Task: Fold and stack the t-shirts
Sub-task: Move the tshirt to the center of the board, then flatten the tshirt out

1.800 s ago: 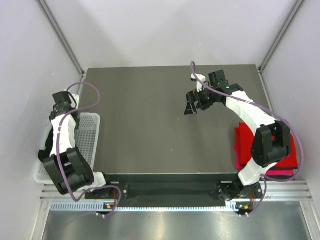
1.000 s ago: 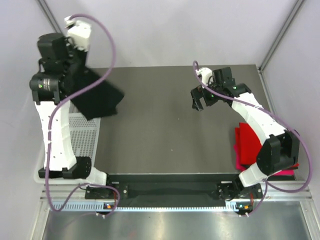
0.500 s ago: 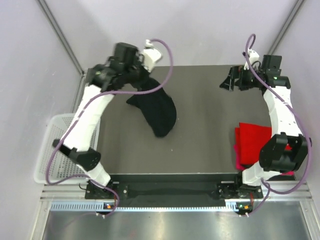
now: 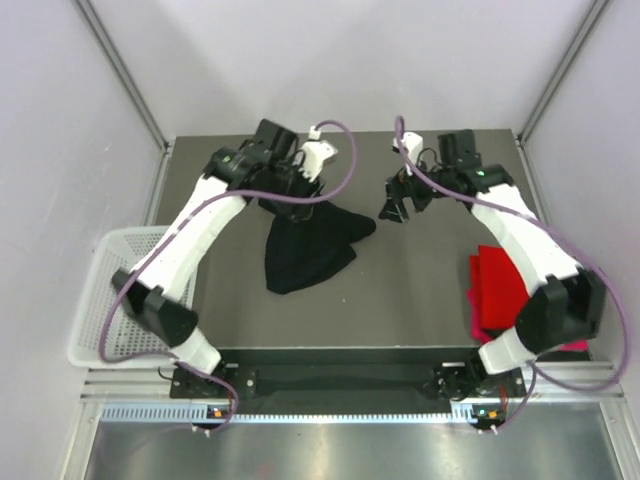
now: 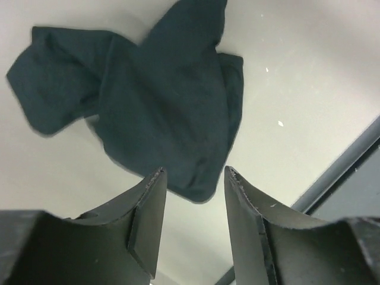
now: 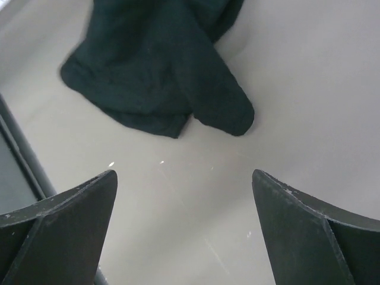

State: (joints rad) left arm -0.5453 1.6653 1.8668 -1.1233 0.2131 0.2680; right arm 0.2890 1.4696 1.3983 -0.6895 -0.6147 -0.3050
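Black t-shirt (image 4: 305,255) lies crumpled on your surface (image 4: 420,290); your left hand (image 5: 194,171) hangs spread above it, your right hand (image 6: 184,173) spread alongside.

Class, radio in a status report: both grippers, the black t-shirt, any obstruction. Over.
Left gripper open, empty, above black t-shirt. Right gripper open, empty. Shirt crumpled on table, unfolded. No obstruction seen.
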